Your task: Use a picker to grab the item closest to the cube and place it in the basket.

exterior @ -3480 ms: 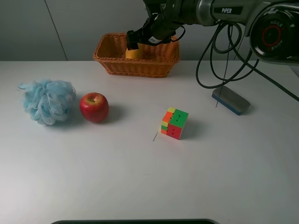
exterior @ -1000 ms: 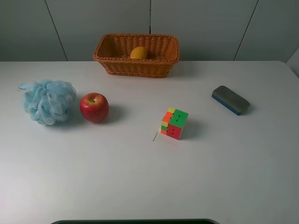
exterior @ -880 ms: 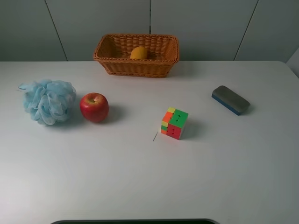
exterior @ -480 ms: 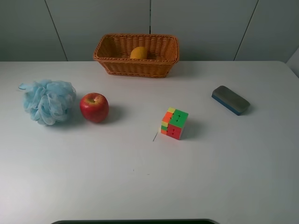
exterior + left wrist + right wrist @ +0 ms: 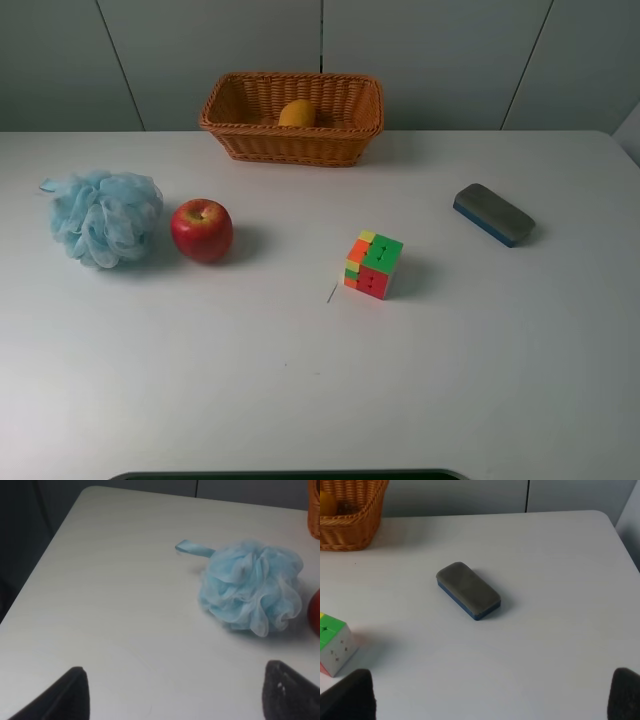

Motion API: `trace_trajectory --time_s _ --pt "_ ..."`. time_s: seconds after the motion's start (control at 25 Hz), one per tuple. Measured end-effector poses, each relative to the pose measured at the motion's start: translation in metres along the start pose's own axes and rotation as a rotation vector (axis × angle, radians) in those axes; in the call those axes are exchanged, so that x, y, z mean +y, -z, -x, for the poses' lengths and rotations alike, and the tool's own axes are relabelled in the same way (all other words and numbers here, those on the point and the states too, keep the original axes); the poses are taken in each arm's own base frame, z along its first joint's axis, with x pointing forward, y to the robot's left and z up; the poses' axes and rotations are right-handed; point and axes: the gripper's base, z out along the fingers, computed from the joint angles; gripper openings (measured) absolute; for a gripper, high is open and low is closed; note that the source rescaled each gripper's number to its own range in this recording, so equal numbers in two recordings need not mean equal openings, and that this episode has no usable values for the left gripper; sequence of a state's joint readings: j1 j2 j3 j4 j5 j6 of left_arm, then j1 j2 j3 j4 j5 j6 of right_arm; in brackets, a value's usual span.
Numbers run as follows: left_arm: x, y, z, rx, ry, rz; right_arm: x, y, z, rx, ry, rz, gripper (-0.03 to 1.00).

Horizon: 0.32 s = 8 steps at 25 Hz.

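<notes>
Item (image 5: pixel 297 113) lies in basket (image 5: pixel 291 117), far side. Left gripper (image 5: pixel 175 692) and right gripper (image 5: pixel 490 695) both spread wide, empty (parked). Little risk left: only a stray arm move nudging cube (image 5: pixel 373 265).

You're looking down on a broad white surface (image 5: pixel 300 390) with a matte finish, lit evenly from above so that shadows on it stay soft and short. Behind its far edge stands a pale grey panelled wall (image 5: pixel 150 60), split by thin dark seams: one upright near the middle, others slanting. At the near edge a dark strip (image 5: pixel 280 475) runs along the bottom of the exterior view.
</notes>
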State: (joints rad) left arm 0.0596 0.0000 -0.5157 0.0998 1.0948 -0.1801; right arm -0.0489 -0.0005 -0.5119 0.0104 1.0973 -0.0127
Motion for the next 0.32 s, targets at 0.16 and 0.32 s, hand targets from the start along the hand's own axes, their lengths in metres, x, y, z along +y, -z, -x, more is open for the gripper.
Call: trace_trajectory --time_s 0.16,0.32 --pt "0.0000 0.0000 0.0000 0.000 0.000 0.000 0.0000 0.0000 0.0000 0.000 0.000 0.000 1.00" --pt "0.0000 0.0000 0.0000 0.000 0.000 0.000 0.0000 0.0000 0.0000 0.000 0.000 0.000 1.00"
